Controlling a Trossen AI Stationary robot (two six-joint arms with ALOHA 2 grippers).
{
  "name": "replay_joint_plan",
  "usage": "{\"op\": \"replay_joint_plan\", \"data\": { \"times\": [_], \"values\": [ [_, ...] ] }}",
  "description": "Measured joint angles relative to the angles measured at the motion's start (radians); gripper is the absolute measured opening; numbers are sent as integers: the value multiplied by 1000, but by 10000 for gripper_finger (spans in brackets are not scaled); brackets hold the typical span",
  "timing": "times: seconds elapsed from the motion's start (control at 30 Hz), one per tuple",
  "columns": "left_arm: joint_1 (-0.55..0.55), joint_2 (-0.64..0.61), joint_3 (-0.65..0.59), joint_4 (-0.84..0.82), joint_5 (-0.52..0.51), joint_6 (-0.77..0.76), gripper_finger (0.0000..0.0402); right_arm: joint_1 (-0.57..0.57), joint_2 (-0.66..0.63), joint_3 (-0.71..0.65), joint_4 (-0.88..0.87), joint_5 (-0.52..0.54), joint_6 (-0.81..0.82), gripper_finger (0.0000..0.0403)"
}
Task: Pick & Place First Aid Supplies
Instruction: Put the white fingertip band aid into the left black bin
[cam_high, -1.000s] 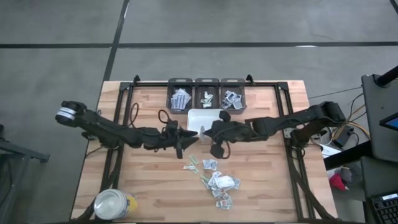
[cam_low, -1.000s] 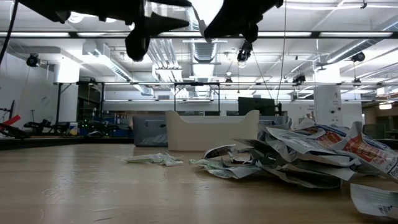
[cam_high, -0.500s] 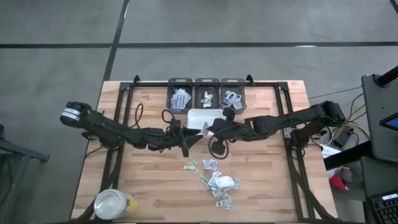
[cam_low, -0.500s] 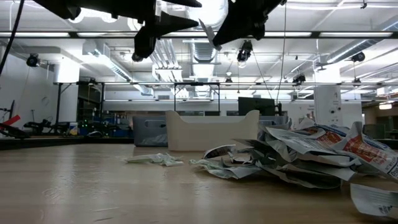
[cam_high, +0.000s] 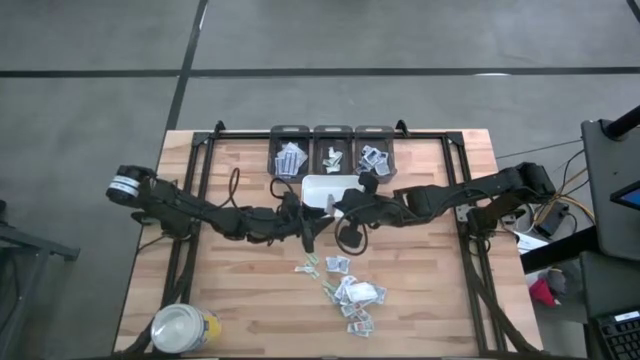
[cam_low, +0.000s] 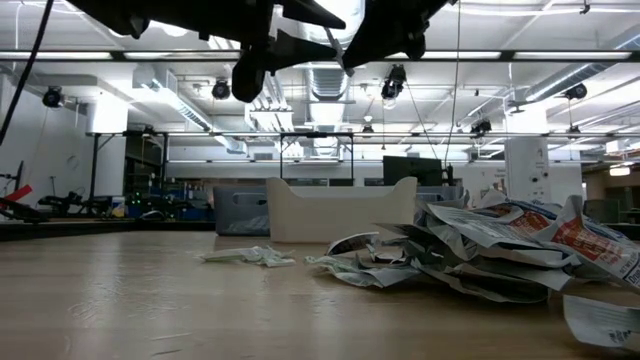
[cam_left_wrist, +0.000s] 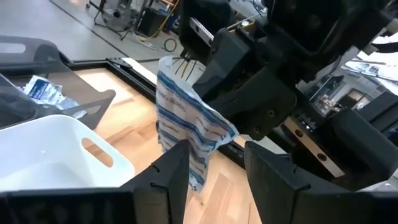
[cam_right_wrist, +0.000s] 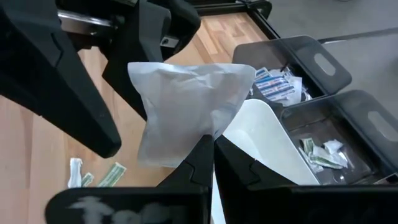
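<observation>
A white packet with blue stripes is clamped between the closed fingers of the right gripper, held aloft beside the white tray. The left gripper is spread, its fingers flanking the packet's lower edge. Both arms are stretched toward the table's middle.

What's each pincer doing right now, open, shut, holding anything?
Left pincer: open, fingers either side of the hanging packet, not gripping it.
Right pincer: shut on the packet, above the white tray.
</observation>
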Motion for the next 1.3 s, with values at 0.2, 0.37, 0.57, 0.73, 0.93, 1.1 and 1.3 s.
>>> {"op": "replay_joint_plan", "data": {
  "times": [0.2,0.37,0.57,0.73,0.93,1.1,1.3],
  "values": [
    [10,2,2,1,-4,-13,134,0,0,0,0,-2,3,8],
    [19,2,2,-1,-25,-23,76,2,0,0,-1,-4,6,8],
    [24,2,0,-1,-49,-26,7,7,-1,0,-2,-4,6,8],
    [24,2,0,-4,-55,-26,1,7,-1,0,-5,-6,5,8],
    [24,2,-2,-29,-71,-23,0,7,-2,0,-67,-7,6,8],
    [12,-5,-2,-19,-80,-11,0,7,-9,-2,-134,-10,5,8],
    [10,-12,-2,-31,-80,5,0,7,-15,1,-136,-10,2,29]
  ]
}}
